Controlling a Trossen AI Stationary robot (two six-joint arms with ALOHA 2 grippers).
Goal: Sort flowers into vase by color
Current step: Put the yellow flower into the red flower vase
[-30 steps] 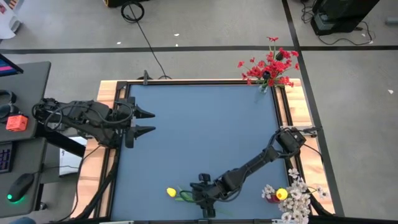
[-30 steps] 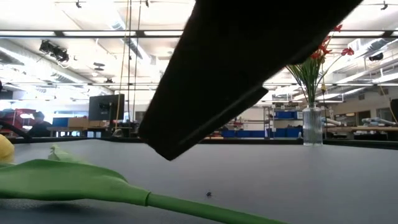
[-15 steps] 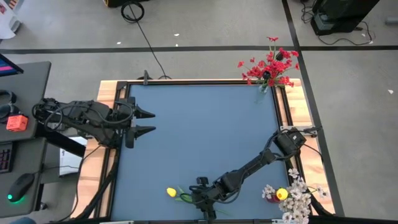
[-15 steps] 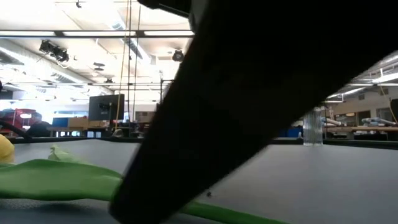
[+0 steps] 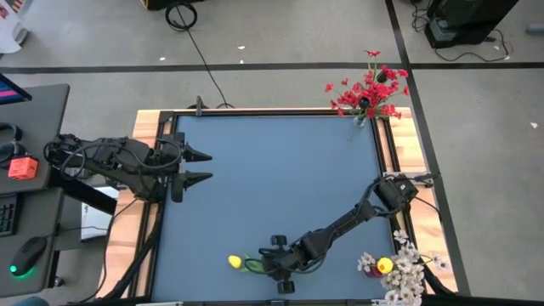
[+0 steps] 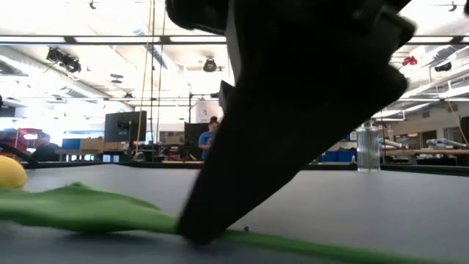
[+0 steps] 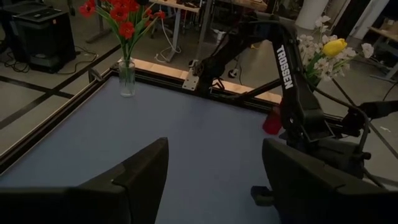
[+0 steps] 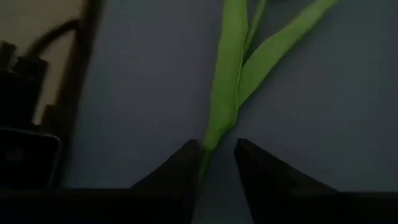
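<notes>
The word TROSSEN runs in white letters down the right arm [image 7: 287, 68], readable in the left wrist view. That arm reaches from its base at the table's right edge low across the blue table [image 5: 272, 170] toward the near edge, wrist bent down, and the right gripper [image 5: 270, 265] sits at the mat with its fingers [image 8: 180, 168] narrowly parted on either side of the green stem of a yellow tulip [image 5: 235, 263]; they straddle the stem without visibly pinching it. The tulip lies flat near the table's front edge, its yellow head to the left of the gripper and its long leaves [image 8: 231, 81] fanning out along the mat. The left arm is folded back at the table's left edge, the left gripper [image 5: 197, 167] level above the mat with its two fingers spread wide. Two vases are in view: a clear glass vase [image 7: 127, 77] with a bunch of red flowers [image 5: 367, 91] at the far right corner, and at the near right corner a cluster of whitish blossoms [image 5: 406, 268] with one yellow tulip head [image 5: 385, 266] among them.
</notes>
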